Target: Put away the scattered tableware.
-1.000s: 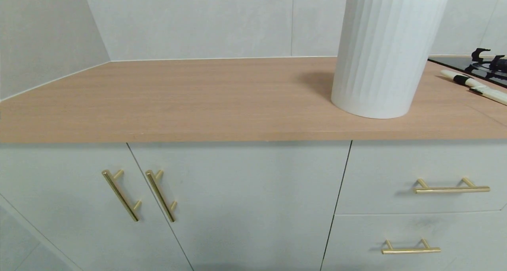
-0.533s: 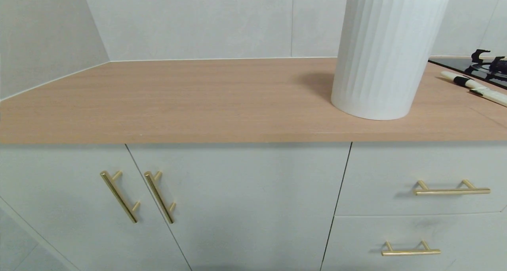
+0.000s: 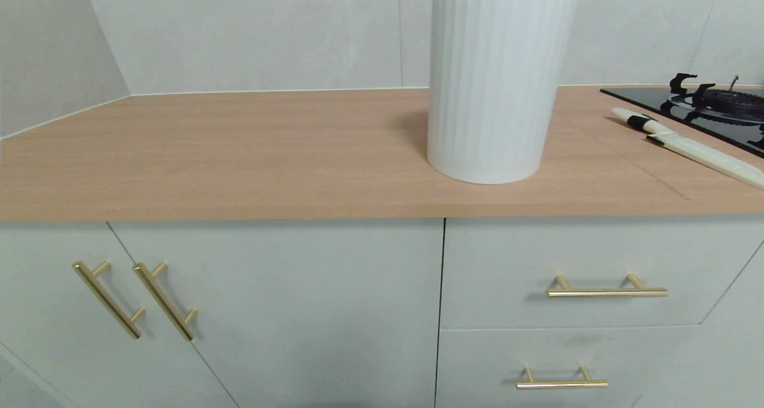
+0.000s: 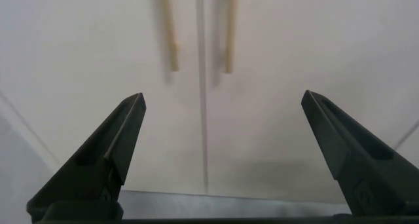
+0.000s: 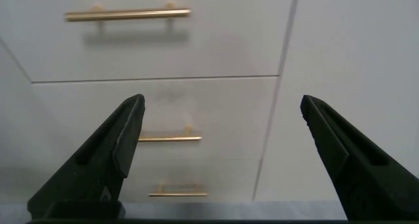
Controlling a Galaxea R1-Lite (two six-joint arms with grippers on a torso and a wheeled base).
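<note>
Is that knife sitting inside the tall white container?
No, the knife lies flat on the countertop, apart from the white container.

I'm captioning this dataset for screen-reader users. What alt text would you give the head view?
A tall white ribbed container stands on a wooden countertop, with a white knife lying apart to its right, beside a black hob. Below are pale cabinet doors and drawers with gold bar handles, all closed.

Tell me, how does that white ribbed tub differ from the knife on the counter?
The tub stands upright; the knife lies flat. The tub is broad, ribbed and all white; the knife is slim, smooth and cream with a black band. Both rest on the wooden counter, apart from each other.
</note>
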